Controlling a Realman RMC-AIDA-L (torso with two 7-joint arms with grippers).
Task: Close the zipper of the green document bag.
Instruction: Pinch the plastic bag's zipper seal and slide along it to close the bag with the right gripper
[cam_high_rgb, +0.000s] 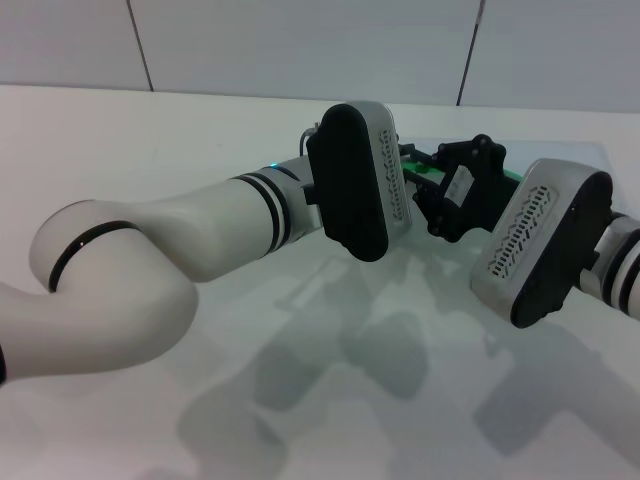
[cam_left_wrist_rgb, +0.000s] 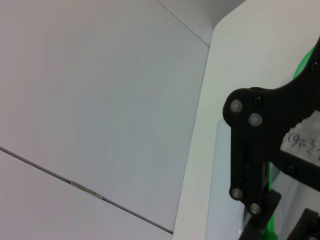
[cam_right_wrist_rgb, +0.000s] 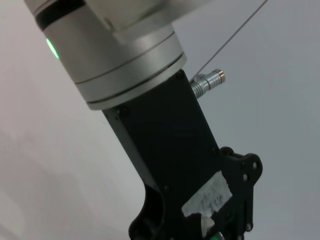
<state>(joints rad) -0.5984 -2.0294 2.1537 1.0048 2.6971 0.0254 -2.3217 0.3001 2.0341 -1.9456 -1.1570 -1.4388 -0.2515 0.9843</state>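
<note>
I am working over a plain white table that runs back to a pale grey panelled wall with thin dark seams; the tabletop carries only the soft shadows of my arms in the near half. From the head camera, both forearms crowd the middle of the scene and block most of what I need to see. The left arm sweeps in from about 8 o'clock, its wrist housing standing at centre, and the left gripper lies behind it, so I cannot tell whether that claw is clenched or released. The right arm enters from 3 o'clock, and the right gripper is a black linkage at about 1 o'clock from centre, just beside the left one; its fingertips are hidden too, so I cannot tell its state either. The green document bag is held up off the table between the two grippers, showing as a translucent pale sheet in the left wrist camera. The zipper shows only as short bright green slivers between and behind the two grippers, toward 1 o'clock. The slider I cannot make out.
</note>
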